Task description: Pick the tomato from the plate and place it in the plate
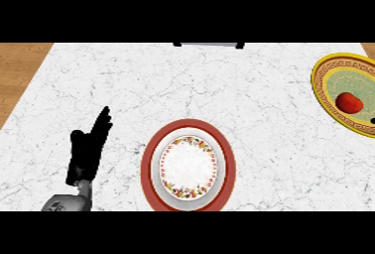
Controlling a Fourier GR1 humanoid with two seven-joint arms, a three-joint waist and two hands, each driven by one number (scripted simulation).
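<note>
Left hand [86, 149]: low in the view at left, forearm coming up from the lower edge. Fingers straight and together, pointing away from the robot, thumb out to the side. Open, holding nothing, touching no plate.

Just to its right, near the lower edge at centre: red-rimmed plate [150, 163], broad red-brown band around a white middle ringed with a flower pattern. Nothing lies on it. A strip of bare white marble counter [110, 74] separates it from the left hand.

Right hand [373, 120]: only a small black tip at the view's right edge, over the yellow plate. State cannot be told.

Farther back, far right: yellow plate [319, 74], gold patterned rim, pale green centre, partly cut off by the right edge. Well apart from the red-rimmed plate.

Tomato [350, 102]: red, sitting on the yellow plate's green centre, just up and left of the black tip; contact cannot be told.

Far edge of counter, centre: short dark strip [209, 44]. Wooden floor [22, 64] shows past the counter at both upper corners.
</note>
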